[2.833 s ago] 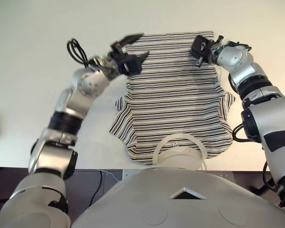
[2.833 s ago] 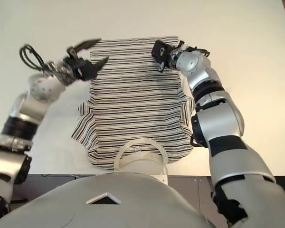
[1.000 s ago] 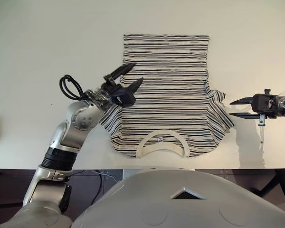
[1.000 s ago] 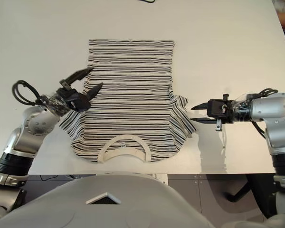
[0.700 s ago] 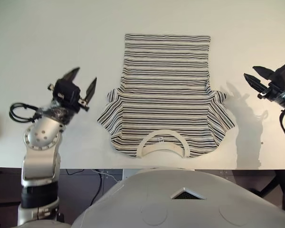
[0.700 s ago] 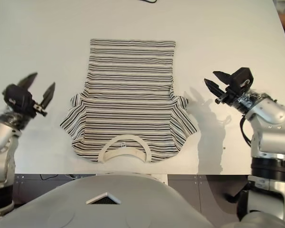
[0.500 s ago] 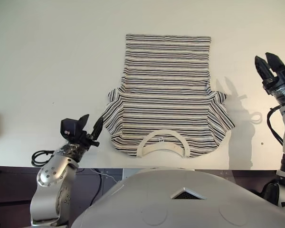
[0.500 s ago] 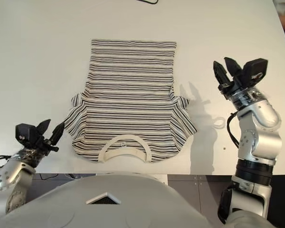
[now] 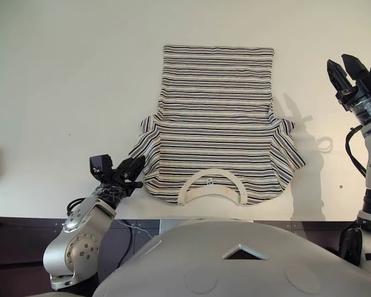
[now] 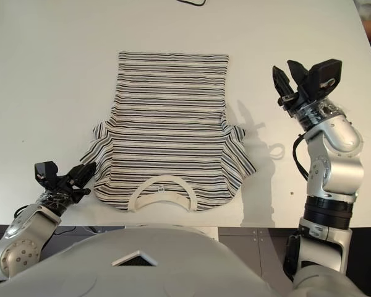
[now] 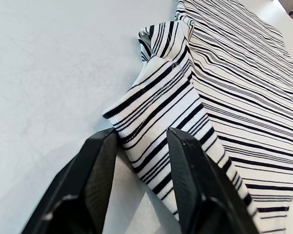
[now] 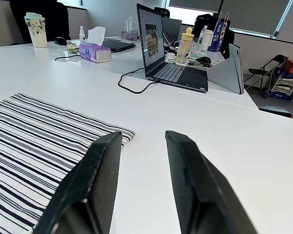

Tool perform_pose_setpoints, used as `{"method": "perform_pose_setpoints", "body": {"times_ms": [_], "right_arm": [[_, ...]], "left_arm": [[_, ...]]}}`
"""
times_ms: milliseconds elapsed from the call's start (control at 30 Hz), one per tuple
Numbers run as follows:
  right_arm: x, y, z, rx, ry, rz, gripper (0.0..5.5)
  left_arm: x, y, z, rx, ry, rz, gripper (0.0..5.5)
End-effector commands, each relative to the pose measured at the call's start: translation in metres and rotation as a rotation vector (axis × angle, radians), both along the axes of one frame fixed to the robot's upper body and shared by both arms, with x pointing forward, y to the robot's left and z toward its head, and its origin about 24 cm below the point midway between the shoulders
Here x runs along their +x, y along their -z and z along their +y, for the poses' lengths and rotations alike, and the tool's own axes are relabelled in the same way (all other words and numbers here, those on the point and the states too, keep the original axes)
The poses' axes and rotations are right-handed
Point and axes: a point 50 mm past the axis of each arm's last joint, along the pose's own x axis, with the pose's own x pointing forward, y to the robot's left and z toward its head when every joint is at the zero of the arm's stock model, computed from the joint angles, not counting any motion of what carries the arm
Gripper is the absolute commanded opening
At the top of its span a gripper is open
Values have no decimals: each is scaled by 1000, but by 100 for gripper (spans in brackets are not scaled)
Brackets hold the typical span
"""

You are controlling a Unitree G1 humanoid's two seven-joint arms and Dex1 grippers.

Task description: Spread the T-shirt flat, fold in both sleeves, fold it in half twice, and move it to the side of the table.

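Note:
The striped T-shirt [image 9: 216, 117] lies flat on the white table [image 9: 62, 93], its collar [image 9: 211, 189] nearest me and its hem far away. Both short sleeves stick out at the sides. My left gripper [image 9: 138, 172] is low at the table's near edge, open, right beside the left sleeve [image 9: 145, 145]. In the left wrist view the sleeve's edge [image 11: 156, 97] lies just ahead of the gap between the open fingers [image 11: 100, 161]. My right gripper [image 9: 352, 65] is held up to the right of the shirt, open and holding nothing, apart from the right sleeve [image 9: 287, 145].
Behind the table stands another desk with a laptop [image 12: 166, 53], a tissue box [image 12: 95, 52], a cup [image 12: 35, 29] and a black cable [image 12: 136, 80]. The table's near edge [image 9: 25, 218] runs just under my left gripper. Bare table surface lies on both sides of the shirt.
Both arms drew back from the shirt and swung outward. The left gripper then dropped to the near edge and moved right, up to the left sleeve. The right gripper rose at the right.

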Motion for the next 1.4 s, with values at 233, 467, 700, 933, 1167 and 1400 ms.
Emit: {"method": "perform_pose_setpoints", "body": {"times_ms": [233,467,700,933,1167,1400], "right_arm": [[-1,7,5,-27,-5,0,161],[-6,16,10,-41,-9,12,161],[-6,19,12,-36,-17,23,161],[-3,24,17,-31,-30,36,161],[4,26,24,-18,-49,37,161],[11,26,27,-21,-69,34,161]], "left_arm": [[6,5,15,16,-69,39,31],[10,-17,22,91,40,-52,12],[17,-45,-5,229,270,-230,12],[20,-49,-37,288,544,-253,12],[28,-38,-59,387,806,-274,12],[31,-24,-64,445,948,-243,12]]}}
